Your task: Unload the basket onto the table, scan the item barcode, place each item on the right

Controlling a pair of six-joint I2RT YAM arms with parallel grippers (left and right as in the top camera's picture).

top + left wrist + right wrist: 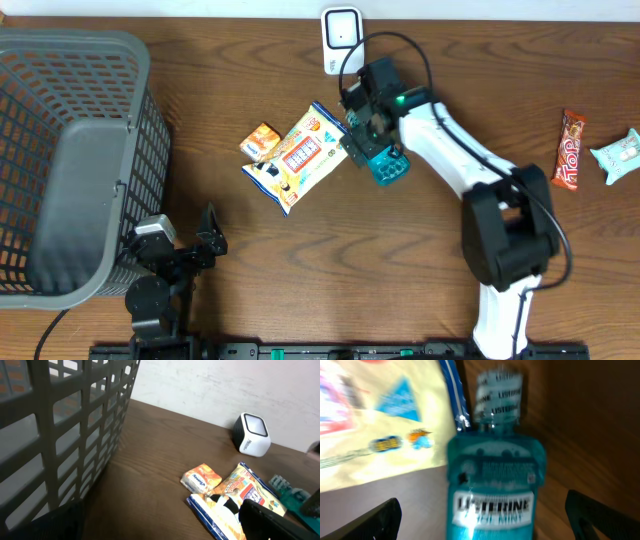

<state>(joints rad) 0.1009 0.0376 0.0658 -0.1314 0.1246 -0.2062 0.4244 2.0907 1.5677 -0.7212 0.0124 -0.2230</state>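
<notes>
The right hand [482,502] stands wide over a teal mouthwash bottle [492,480]. One dark finger shows at each lower corner of the wrist view, the bottle lies flat between them, and neither finger touches it. I take the bottle to be the item to scan. It rests on the counter [330,260] toward the middle of the back edge, label up and cap pointing away from the wrist. No barcode shows on this face, and the picture is blurred.

A snack bag [298,155] lies against the bottle's side, with a small orange pack [262,140] just beyond it. The white scanner [341,28] stands at the back edge, near the arm.

If the fingers close here, one could pinch the bag's sealed edge along with the bottle and drag both. The smooth, rounded plastic could also twist or slip in a shallow grip. And if the code is underneath, it may face away from the scanner.

The left hand [207,238], also wide and empty, hangs at the front left beside the grey basket [60,60].
</notes>
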